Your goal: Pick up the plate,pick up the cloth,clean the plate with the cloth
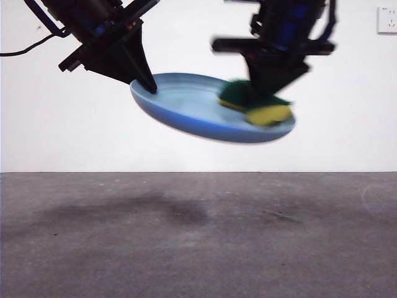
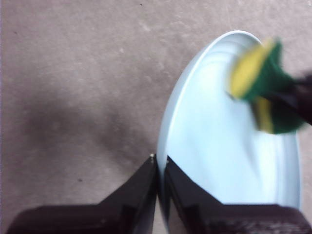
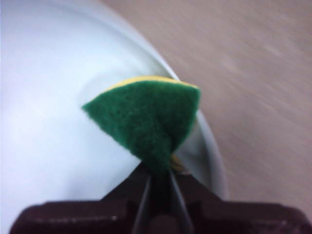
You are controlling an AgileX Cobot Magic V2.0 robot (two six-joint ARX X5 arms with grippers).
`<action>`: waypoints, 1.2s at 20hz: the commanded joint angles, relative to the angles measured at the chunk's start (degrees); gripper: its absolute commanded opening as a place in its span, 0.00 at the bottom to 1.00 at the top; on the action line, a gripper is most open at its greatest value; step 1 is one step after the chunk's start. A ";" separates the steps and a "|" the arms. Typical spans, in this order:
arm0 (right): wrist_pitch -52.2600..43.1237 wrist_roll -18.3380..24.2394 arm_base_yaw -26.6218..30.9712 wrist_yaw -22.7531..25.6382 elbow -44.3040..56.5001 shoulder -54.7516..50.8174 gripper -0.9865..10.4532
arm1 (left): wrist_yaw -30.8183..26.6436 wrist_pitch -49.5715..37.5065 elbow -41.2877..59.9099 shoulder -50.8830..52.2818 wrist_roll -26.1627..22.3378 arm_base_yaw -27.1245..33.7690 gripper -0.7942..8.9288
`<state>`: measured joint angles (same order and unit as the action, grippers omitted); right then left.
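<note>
The light-blue plate [image 1: 192, 105] hangs tilted in the air well above the table. My left gripper [image 1: 147, 85] is shut on its left rim; in the left wrist view the jaws [image 2: 161, 163] pinch the plate's edge [image 2: 219, 141]. The cloth [image 1: 257, 104], a yellow sponge with a dark green layer, presses on the plate's right side. My right gripper [image 1: 263, 84] comes down from above, shut on it. The right wrist view shows the green face of the cloth [image 3: 146, 119] squeezed between the jaws [image 3: 158, 178] over the plate [image 3: 48, 126]. The cloth [image 2: 261, 85] is blurred in the left wrist view.
A grey table [image 1: 198, 242] lies below, with a soft shadow under the plate. A white wall stands behind, with a socket [image 1: 387, 20] at the top right.
</note>
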<state>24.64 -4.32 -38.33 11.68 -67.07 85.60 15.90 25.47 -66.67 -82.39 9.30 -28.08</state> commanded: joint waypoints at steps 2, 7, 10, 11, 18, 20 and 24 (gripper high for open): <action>-6.03 -4.79 -0.09 -14.99 0.22 0.68 0.08 | 3.87 -2.56 -0.13 0.09 0.22 -1.14 0.07; -1.51 -5.38 -2.27 -21.24 0.22 1.09 0.08 | 3.65 -7.98 -0.13 0.09 3.28 -0.87 0.08; 10.82 -1.95 -3.06 -18.71 0.22 1.09 0.08 | 3.76 -10.38 -0.13 0.09 4.68 0.11 0.08; 14.27 -1.25 -3.04 -15.02 0.22 1.09 0.08 | 3.80 -9.88 -0.13 0.09 4.68 0.26 0.07; 3.45 -0.74 -2.93 10.84 0.22 -1.84 0.08 | 8.48 -3.30 -0.13 0.09 3.96 -0.83 0.08; -2.12 -0.79 -2.93 9.01 0.22 -2.08 0.08 | 8.59 -3.28 -0.13 0.09 3.93 -1.22 0.08; -8.55 -4.94 -2.95 -2.16 0.22 -2.08 0.08 | 8.28 -3.50 -0.13 0.09 2.54 -1.77 0.08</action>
<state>17.43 -6.35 -41.28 13.23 -67.37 82.87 20.99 22.90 -66.65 -82.50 13.19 -28.69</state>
